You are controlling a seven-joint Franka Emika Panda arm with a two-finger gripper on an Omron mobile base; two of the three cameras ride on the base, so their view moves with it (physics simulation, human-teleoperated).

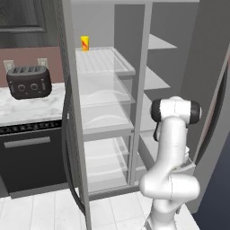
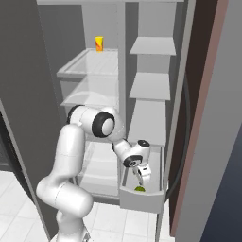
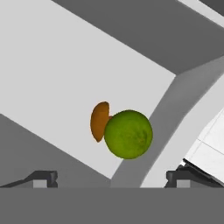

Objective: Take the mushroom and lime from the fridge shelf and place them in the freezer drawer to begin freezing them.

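The lime, a green ball, rests on the floor of the pale grey freezer drawer with the mushroom touching its side; only an orange-brown sliver of the mushroom shows. My gripper hangs open just above them, fingertips wide apart and holding nothing. From the right base view, the gripper points down into the pulled-out drawer, above the lime. The translucent fridge shelf sits high up and carries a yellow cup.
Narrow grey shelves rise above the drawer. The open fridge door stands close on the right. Left of the fridge, a dark toaster sits on a marble counter above a black appliance front.
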